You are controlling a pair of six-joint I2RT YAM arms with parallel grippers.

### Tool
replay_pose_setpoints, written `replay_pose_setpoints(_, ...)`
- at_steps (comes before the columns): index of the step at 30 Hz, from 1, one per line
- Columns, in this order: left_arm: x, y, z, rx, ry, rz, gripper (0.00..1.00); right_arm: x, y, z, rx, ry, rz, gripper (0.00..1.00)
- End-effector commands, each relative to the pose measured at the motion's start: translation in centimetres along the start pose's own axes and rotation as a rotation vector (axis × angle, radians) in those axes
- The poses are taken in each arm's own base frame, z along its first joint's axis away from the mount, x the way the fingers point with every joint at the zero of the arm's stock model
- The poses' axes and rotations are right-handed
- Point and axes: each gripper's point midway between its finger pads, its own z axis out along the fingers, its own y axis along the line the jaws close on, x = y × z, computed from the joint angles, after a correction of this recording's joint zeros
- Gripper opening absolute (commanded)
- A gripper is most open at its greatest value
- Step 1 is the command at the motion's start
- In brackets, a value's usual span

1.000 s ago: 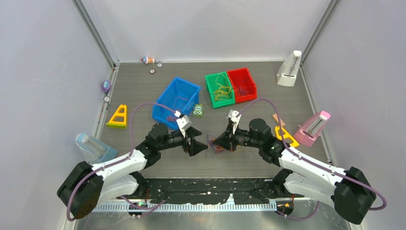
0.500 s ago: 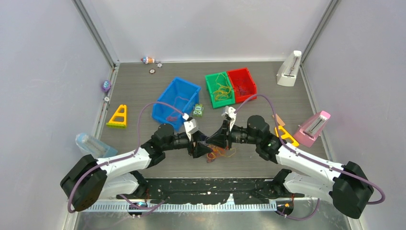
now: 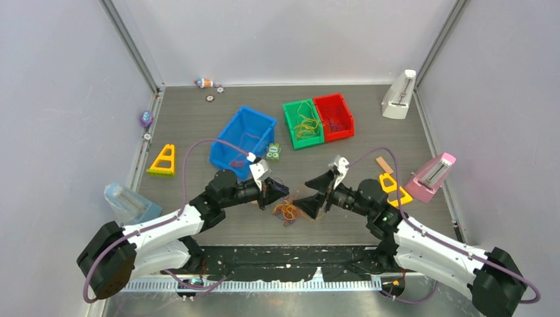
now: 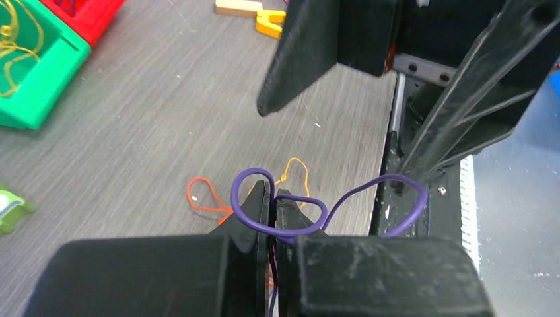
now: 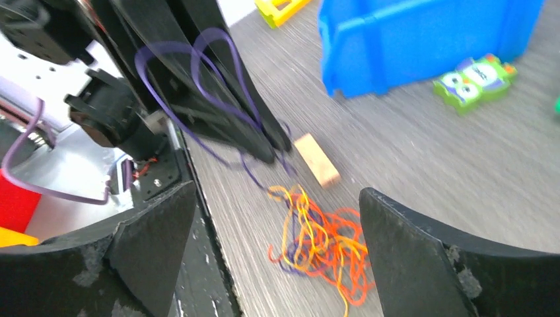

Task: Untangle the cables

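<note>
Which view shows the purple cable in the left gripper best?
Left wrist: the purple cable sits pinched in the shut left gripper, with loops spreading to either side. Right wrist shows the same loops, but blurred. In top external the strand is small but visible.

Grey table [image 3: 191,122]; cables [image 3: 287,212], blue bin [image 3: 223,158], perhaps block [image 5: 317,160].

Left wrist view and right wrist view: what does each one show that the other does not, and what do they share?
Only the left wrist view shows the thin yellow cables lying in the green plastic bin. Only the right wrist view shows the blue plastic bin. Both show the thin purple cable pinched in the shut left hand, the open right hand, and orange cable strands on the grey table.
</note>
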Motion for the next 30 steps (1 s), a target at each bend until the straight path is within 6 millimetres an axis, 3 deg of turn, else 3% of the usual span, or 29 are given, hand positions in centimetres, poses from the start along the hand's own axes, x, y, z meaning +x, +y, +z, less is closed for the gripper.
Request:
replay_pose_setpoints(1,-2.9,0.8,-0.5,-0.069,-0.090,0.029,0.00,0.3,-2.0,-1.6,0.116,-0.128,0.045,0.99)
replay_pose_setpoints(5,-5.0,0.1,-0.7,-0.063,-0.070,0.001,0.00,3.1,-2.8,-1.5,0.131,-0.055,0.067,0.99)
replay_pose_setpoints(9,-8.2,-1.0,-0.8,-0.029,-0.095,-0.019,0.00,4.0,-2.5,0.0,0.085,-0.009,0.068,0.95)
replay_pose_setpoints(14,-12.8,-2.9,-1.0,0.035,-0.179,-0.035,0.00,3.1,-1.1,3.2,0.012,-0.027,0.056,0.95)
replay_pose_setpoints(18,-16.9,-4.5,-1.5,0.089,-0.231,-0.054,0.00,5.7,-1.4,6.8,0.019,0.054,0.094,0.99)
replay_pose_setpoints(20,-19.2,-4.8,-2.5,0.058,-0.250,-0.036,0.00,6.5,-1.8,7.5,0.044,0.048,0.139,0.94)
replay_pose_setpoints(21,-20.9,-4.8,-3.5,0.024,-0.275,-0.015,0.00,7.5,-2.0,7.1,0.056,0.056,0.184,0.86)
replay_pose_setpoints(23,-21.6,-4.4,-5.1,-0.047,-0.250,-0.011,0.00,7.2,-2.1,6.5,0.054,-0.026,0.243,0.71)
replay_pose_setpoints(25,-23.5,-4.6,-7.0,-0.094,-0.269,0.011,0.00,8.2,-2.5,5.5,0.074,-0.042,0.291,0.61)
replay_pose_setpoints(28,-24.1,-4.1,-8.7,-0.159,-0.281,0.001,0.00,9.2,-3.0,4.7,0.101,-0.028,0.327,0.62)
replay_pose_setpoints(30,-23.8,-3.8,-9.1,-0.179,-0.276,-0.016,0.00,9.1,-3.0,4.1,0.106,-0.032,0.321,0.73)
